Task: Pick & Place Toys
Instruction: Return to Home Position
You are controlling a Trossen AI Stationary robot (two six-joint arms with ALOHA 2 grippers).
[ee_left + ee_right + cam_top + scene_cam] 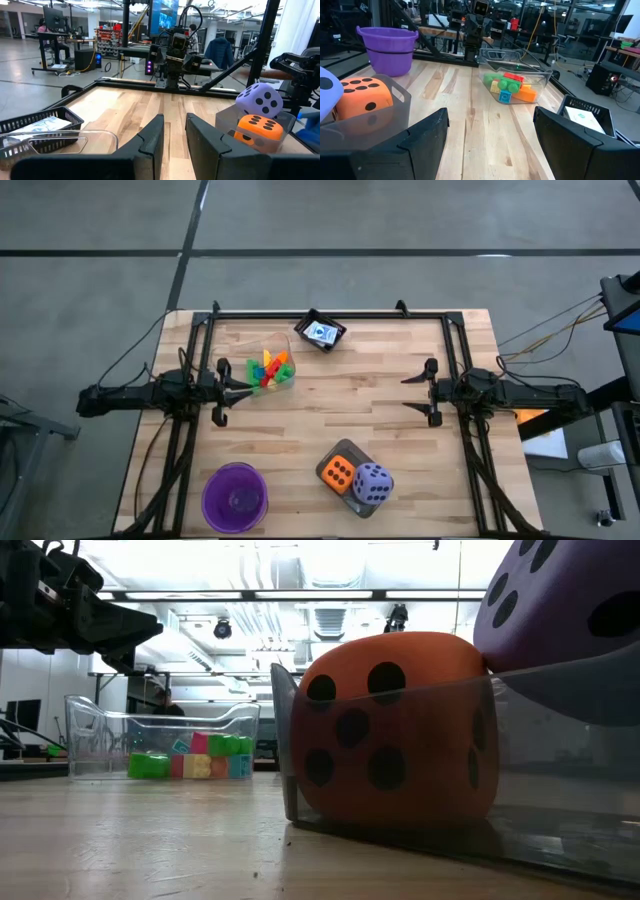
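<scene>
An orange die [340, 472] and a purple die [371, 483] sit in a grey tray [352, 445] near the table's front edge; the purple die rests partly on the tray's rim. Several coloured blocks [270, 370] lie in a clear tub [258, 345]. Cards [322, 332] lie in a black basket at the far edge. My left gripper [250, 389] hovers beside the tub with its fingers [150, 142] a narrow gap apart, holding nothing. My right gripper [408, 393] is wide open and empty at the table's right.
A purple bowl [235, 497] stands at the front left. Bare wood lies between the two grippers in the table's middle. A black frame [330, 313] runs along the far edge and both sides of the table.
</scene>
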